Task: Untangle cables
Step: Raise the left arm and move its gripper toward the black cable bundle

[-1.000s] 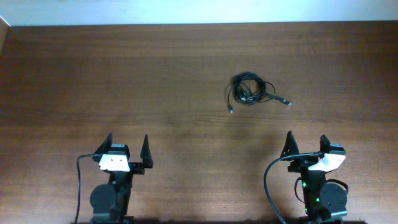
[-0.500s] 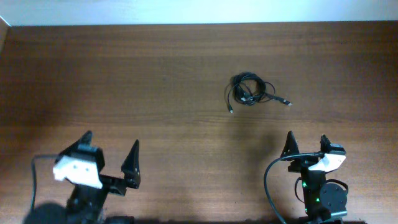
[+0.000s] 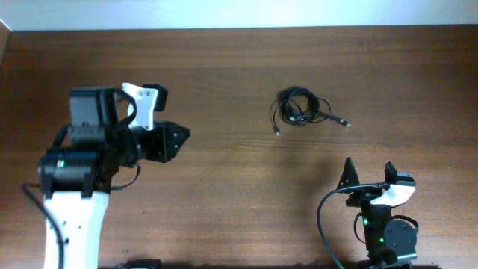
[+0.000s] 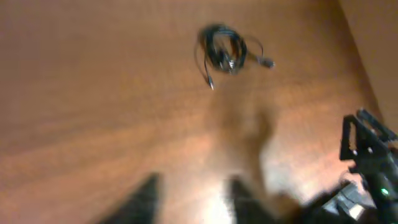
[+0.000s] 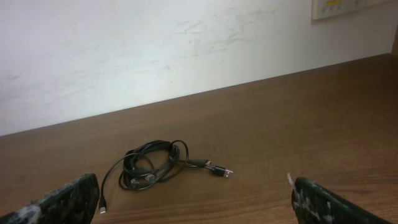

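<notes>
Black cables (image 3: 301, 110) in knotted bundle; L gripper (image 3: 179, 142) apart; R gripper (image 3: 368, 169) apart, well off.

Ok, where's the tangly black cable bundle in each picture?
Overhead: the cables sit right of centre, in the upper half.
Left wrist: the cables are near the top, just right of centre, blurry.
Right wrist: the cables lie low, left of centre.
Shared landmark: the brown wooden table under them.

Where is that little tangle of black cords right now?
In the overhead view the cables lie bundled on the table, right of centre toward the far edge, ahead of the right gripper, which isn't touching them.
</notes>
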{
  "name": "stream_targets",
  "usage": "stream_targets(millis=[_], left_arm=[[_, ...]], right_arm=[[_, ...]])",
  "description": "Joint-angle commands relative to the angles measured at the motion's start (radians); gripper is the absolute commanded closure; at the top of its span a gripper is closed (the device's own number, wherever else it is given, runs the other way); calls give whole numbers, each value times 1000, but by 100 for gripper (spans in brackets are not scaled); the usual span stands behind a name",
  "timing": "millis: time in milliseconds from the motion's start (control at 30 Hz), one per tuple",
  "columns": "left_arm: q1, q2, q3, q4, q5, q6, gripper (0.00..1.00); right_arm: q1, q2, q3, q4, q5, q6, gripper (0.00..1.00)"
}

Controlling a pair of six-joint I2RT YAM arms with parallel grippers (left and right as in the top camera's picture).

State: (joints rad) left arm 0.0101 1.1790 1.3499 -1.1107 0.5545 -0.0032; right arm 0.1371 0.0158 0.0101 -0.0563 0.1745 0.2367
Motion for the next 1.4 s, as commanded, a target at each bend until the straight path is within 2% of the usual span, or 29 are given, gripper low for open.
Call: stream_targets(millis=[0, 300, 467, 600, 733, 800, 933, 967, 1000, 1033, 1100, 1167, 1267, 1300, 1367], left_arm=[[6, 72, 13, -48, 60, 8, 100], [3, 142, 12, -99, 47, 8, 100], [-71, 142, 12, -98, -94, 6, 100], [-109, 143, 12, -95, -205, -118, 100], [-146, 158, 12, -95, -242, -130, 100], [-171, 190, 10, -94, -313, -206, 100], [-234, 269, 10, -76, -316, -221, 99], [-248, 288, 10, -71, -316, -221, 93], [-268, 318, 10, -66, -316, -221, 73], [-283, 341, 10, -61, -316, -221, 60], [-331, 416, 10, -22, -316, -229, 28], [-365, 464, 10, 28, -316, -259, 26], [-397, 497, 12, 138, -328, -322, 35], [-397, 497, 29, 150, -372, -376, 36], [-396, 497, 68, 152, -423, -397, 36]], right_arm=[[-7, -7, -5, -8, 16, 6, 2], [-7, -7, -5, -8, 16, 6, 2], [-7, -7, -5, -8, 16, 6, 1], [-7, -7, -5, -8, 16, 6, 2], [-7, -7, -4, -8, 16, 6, 1], [-7, -7, -4, -8, 16, 6, 1], [-7, -7, -5, -8, 16, 6, 2], [-7, -7, -4, -8, 16, 6, 2], [-7, -7, -4, -8, 16, 6, 1], [-7, -7, -5, -8, 16, 6, 2], [-7, -7, -4, -8, 16, 6, 2], [-7, -7, -5, -8, 16, 6, 2], [-7, -7, -5, -8, 16, 6, 2], [-7, -7, -5, -8, 16, 6, 1], [-7, -7, -4, -8, 16, 6, 2]])
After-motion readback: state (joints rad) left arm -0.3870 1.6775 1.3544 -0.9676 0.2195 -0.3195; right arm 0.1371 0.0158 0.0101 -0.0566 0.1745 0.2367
